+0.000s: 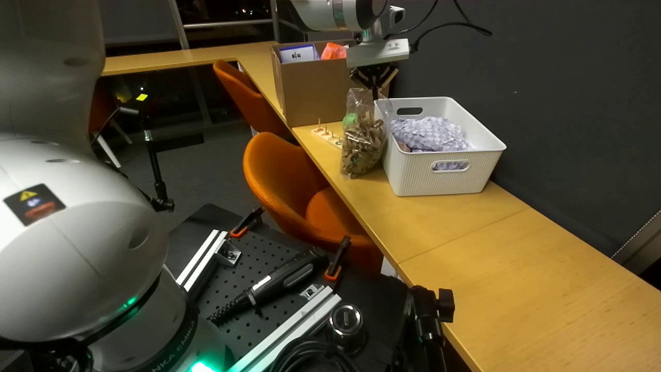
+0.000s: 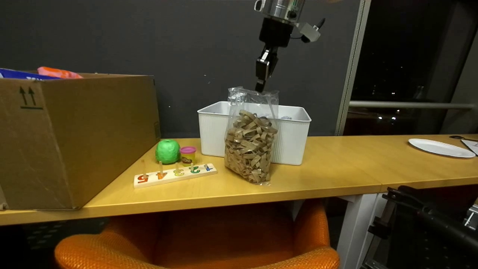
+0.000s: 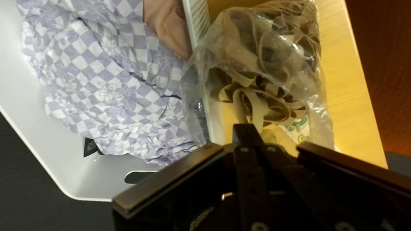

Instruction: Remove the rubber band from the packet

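Pincer (image 2: pixel 259 88) closed, tips together, at open top of packet (image 2: pixel 251 137) in both exterior views; can't tell if it's touching. Packet stands on the desk (image 2: pixel 336 172) just beside the white basket (image 2: pixel 291 145), w/ tan rubber bands (image 3: pixel 259 109) inside. Txt: number board (image 2: pixel 174 176) reads 5 4 3 2 1 L to R; tub (image 2: pixel 188 155) nearby has a lbl, partly legible, approx. "Doh". Cardboard box (image 2: pixel 101 138) bears 2 up-arrows. Arm base (image 1: pixel 144 330) shows "NKA EMIKA", start cut off. Blk tag (image 3: pixel 90 147) by the purple-check cloth (image 3: pixel 96 80) in basket: txt too small to read.
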Controlling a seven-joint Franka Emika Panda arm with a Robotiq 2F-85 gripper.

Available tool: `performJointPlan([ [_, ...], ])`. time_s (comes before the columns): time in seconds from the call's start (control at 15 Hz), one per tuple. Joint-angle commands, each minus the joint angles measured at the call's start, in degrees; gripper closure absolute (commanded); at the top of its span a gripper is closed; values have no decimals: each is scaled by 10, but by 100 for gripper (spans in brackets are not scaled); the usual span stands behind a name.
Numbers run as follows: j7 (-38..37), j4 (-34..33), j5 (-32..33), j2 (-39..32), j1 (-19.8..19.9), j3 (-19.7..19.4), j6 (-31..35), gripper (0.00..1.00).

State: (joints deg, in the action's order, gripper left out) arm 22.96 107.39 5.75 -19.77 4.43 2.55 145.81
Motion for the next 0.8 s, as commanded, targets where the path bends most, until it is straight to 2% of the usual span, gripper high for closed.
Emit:
performJointPlan([
  [0.0,16,-10,-19,-14,7,7,12,100],
  [0.67,31,-3,-26,-63,11,18,13,100],
  [0.73,32,-1,-26,-65,11,19,14,74],
])
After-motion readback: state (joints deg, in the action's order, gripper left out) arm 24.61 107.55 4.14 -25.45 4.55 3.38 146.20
